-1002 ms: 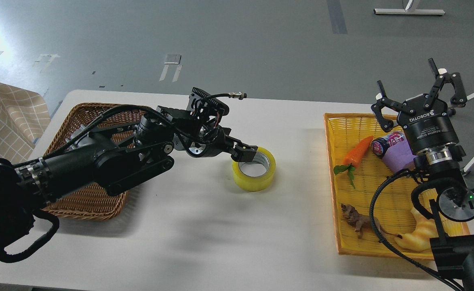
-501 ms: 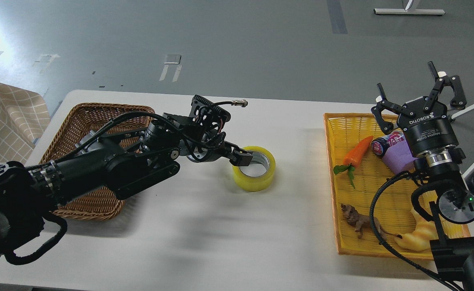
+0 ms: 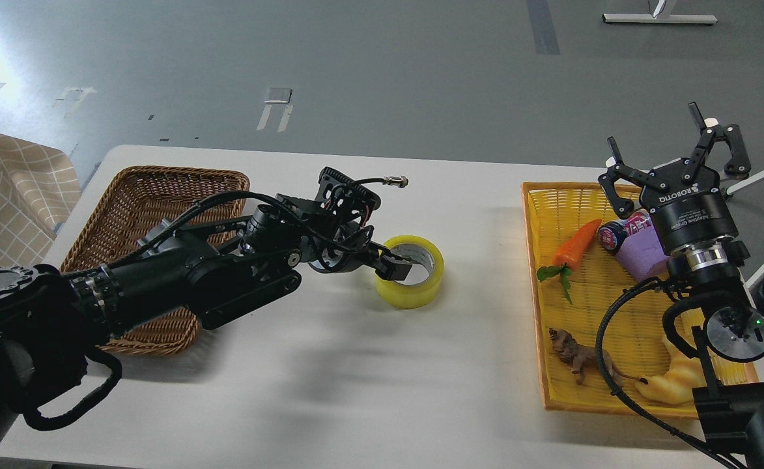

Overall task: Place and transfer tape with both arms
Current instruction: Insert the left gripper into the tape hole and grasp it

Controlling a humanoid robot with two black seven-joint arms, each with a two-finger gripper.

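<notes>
My left gripper: jaw state unreadable, tip at the near-left rim of the translucent yellow tape roll, which lies flat mid-table. My right gripper: fingers spread, empty, above the yellow woven tray. Brown wicker basket: far left.

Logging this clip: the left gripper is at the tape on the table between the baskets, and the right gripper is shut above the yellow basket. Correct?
Not quite. The head view shows the right gripper open, fingers spread, above the yellow basket. The rest holds: the left gripper is at the tape on the table, between the baskets.
</notes>
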